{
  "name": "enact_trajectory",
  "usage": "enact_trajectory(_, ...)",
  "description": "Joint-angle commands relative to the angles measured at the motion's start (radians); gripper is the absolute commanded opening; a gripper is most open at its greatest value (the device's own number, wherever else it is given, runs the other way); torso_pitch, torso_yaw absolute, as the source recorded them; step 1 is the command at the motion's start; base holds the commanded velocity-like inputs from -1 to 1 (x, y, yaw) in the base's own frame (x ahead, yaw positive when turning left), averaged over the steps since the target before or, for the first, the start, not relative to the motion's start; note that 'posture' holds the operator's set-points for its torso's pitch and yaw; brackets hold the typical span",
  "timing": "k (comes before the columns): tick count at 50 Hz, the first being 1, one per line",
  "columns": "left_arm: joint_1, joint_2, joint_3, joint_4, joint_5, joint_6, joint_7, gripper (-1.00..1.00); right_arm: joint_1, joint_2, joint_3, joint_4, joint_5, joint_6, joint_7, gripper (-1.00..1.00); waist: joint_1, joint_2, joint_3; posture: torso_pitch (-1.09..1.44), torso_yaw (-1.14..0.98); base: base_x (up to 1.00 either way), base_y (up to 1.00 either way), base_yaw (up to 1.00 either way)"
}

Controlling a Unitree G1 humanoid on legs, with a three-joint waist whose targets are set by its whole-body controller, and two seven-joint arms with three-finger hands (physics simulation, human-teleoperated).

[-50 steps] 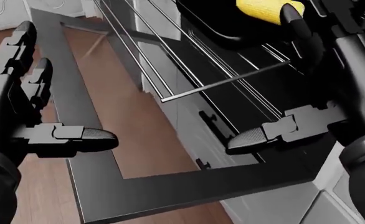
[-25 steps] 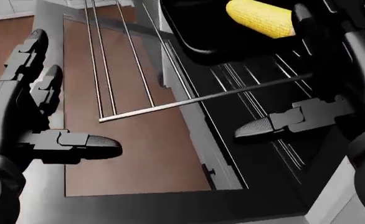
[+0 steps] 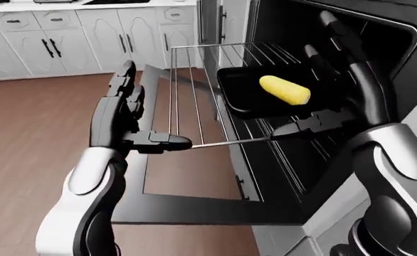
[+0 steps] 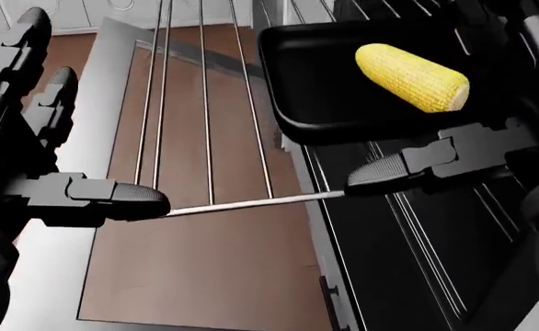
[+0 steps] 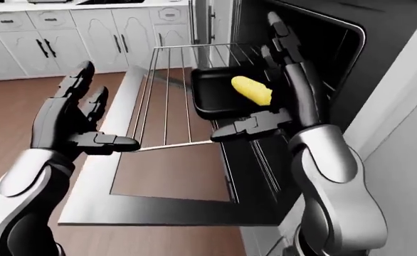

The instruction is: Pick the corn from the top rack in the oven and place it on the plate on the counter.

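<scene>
On the pulled-out oven rack (image 3: 194, 101), yellow corn (image 4: 412, 76) in a black tray (image 4: 315, 83), both hands (image 3: 123, 114) (image 3: 337, 80) spread open.

Corn (image 4: 412, 76) in tray (image 4: 317, 83) on pulled-out rack (image 3: 194, 101), above open oven door (image 3: 194, 200).

my left hand (image 3: 126, 114): black, three blocky segmented fingers | my right hand (image 5: 280, 80): same | forearms: glossy silver-grey shells
</scene>
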Motion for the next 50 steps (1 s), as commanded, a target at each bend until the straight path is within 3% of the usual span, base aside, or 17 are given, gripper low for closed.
enact_trajectory(1, -0.021, 0.011, 0.017, -0.025, 0.001, -0.021, 0.01, 1.0, -0.026, -0.003, 0.002, -0.022, 0.004, -0.024, 0.003, 1.0, 0.005, -0.002, 0.004, 0.0, 0.0, 0.01, 0.0, 0.0)
enact_trajectory(5, -0.023, 0.019, 0.027, -0.022, -0.008, -0.022, 0.011, 1.0, -0.031, -0.005, 0.011, -0.018, -0.007, -0.021, 0.007, 1.0, -0.008, 0.017, 0.002, 0.0, 0.0, 0.0, 0.0, 0.0)
enact_trajectory(7, -0.025, 0.021, 0.029, -0.026, -0.013, -0.017, 0.014, 1.0, -0.043, -0.005, 0.009, -0.018, -0.008, -0.012, 0.007, 1.0, -0.016, 0.057, -0.006, 0.0, 0.0, 0.0, 0.0, 0.0)
enact_trajectory(8, -0.026, 0.023, 0.032, -0.025, -0.016, -0.017, 0.014, 1.0, -0.047, -0.006, 0.009, -0.015, -0.009, -0.012, 0.008, 1.0, -0.018, 0.094, -0.028, 0.0, 0.0, 0.05, 0.0, 0.0)
enact_trajectory(9, -0.026, 0.024, 0.034, -0.029, -0.019, -0.012, 0.016, 1.0, -0.05, -0.006, 0.009, -0.017, -0.009, -0.008, 0.007, 1.0, -0.008, 0.047, -0.01, 0.0, 0.0, 0.06, 0.0, 0.0)
enact_trajectory(12, -0.014, 0.028, 0.036, -0.019, -0.024, -0.032, 0.014, 1.0, -0.072, -0.008, 0.008, -0.019, -0.004, 0.006, 0.004, 1.0, 0.0, 0.055, -0.019, 0.0, 0.0, 0.06, 0.0, 0.0)
enact_trajectory(13, -0.024, 0.031, 0.044, -0.025, -0.032, -0.016, 0.016, 1.0, -0.08, -0.008, 0.011, -0.018, -0.003, 0.008, 0.002, 1.0, 0.007, 0.042, 0.006, 0.0, 0.0, 0.0, 0.0, 0.0)
enact_trajectory(14, -0.022, 0.033, 0.045, -0.026, -0.034, -0.016, 0.016, 1.0, -0.079, -0.008, 0.014, -0.011, -0.006, 0.0, 0.003, 1.0, 0.011, 0.026, -0.009, 0.0, 0.0, 0.0, 0.0, 0.0)
enact_trajectory(15, -0.02, 0.037, 0.048, -0.005, -0.033, -0.035, 0.012, 1.0, -0.084, -0.008, 0.017, -0.008, -0.008, -0.001, 0.001, 1.0, 0.013, 0.004, -0.009, 0.0, 0.0, 0.0, 0.0, 0.0)
enact_trajectory(16, -0.014, 0.035, 0.048, -0.009, -0.035, -0.037, 0.014, 1.0, -0.088, -0.008, 0.022, -0.009, -0.011, 0.001, 0.0, 1.0, 0.017, 0.02, -0.008, 0.0, 0.0, 0.0, 0.0, 0.0)
enact_trajectory(21, -0.016, 0.045, 0.056, -0.005, -0.05, -0.039, 0.017, 1.0, -0.149, -0.019, 0.041, 0.024, -0.027, 0.035, 0.0, 1.0, 0.006, 0.035, -0.02, 0.0, 0.0, 0.0, 0.0, 0.0)
enact_trajectory(24, -0.018, 0.05, 0.059, 0.0, -0.056, -0.04, 0.02, 1.0, -0.196, -0.048, 0.048, 0.061, -0.052, 0.093, 0.013, 1.0, 0.0, 0.04, -0.021, 0.0, 0.0, 0.0, 0.0, 0.0)
enact_trajectory(29, -0.015, 0.053, 0.056, 0.007, -0.056, -0.053, 0.02, 1.0, -0.264, -0.105, 0.109, 0.134, -0.144, 0.192, 0.101, 1.0, -0.003, 0.037, -0.02, 0.0, 0.0, 0.0, 0.0, 0.0)
enact_trajectory(37, -0.02, 0.066, 0.07, 0.017, -0.065, -0.06, 0.015, 1.0, -0.438, -0.227, 0.207, 0.281, -0.344, 0.348, 0.358, 1.0, -0.005, 0.037, -0.014, 0.0, 0.0, 0.0, 0.0, 0.0)
enact_trajectory(41, -0.015, 0.066, 0.068, 0.029, -0.067, -0.078, 0.015, 1.0, -0.517, -0.311, 0.286, 0.416, -0.48, 0.355, 0.523, 1.0, -0.005, 0.038, -0.011, 0.0, 0.0, 0.0, 0.0, 0.0)
enact_trajectory(48, -0.031, 0.077, 0.088, 0.002, -0.092, -0.039, 0.027, 1.0, -0.628, -0.285, 0.314, 0.686, -0.798, 0.214, 0.804, 1.0, -0.01, 0.048, -0.009, 0.0, 0.0, 0.0, 0.0, 0.0)
enact_trajectory(50, -0.036, 0.083, 0.095, -0.012, -0.103, -0.02, 0.031, 1.0, -0.672, -0.25, 0.285, 0.783, -0.892, 0.149, 0.858, 1.0, -0.011, 0.052, -0.007, 0.0, 0.0, 0.0, 0.0, 0.0)
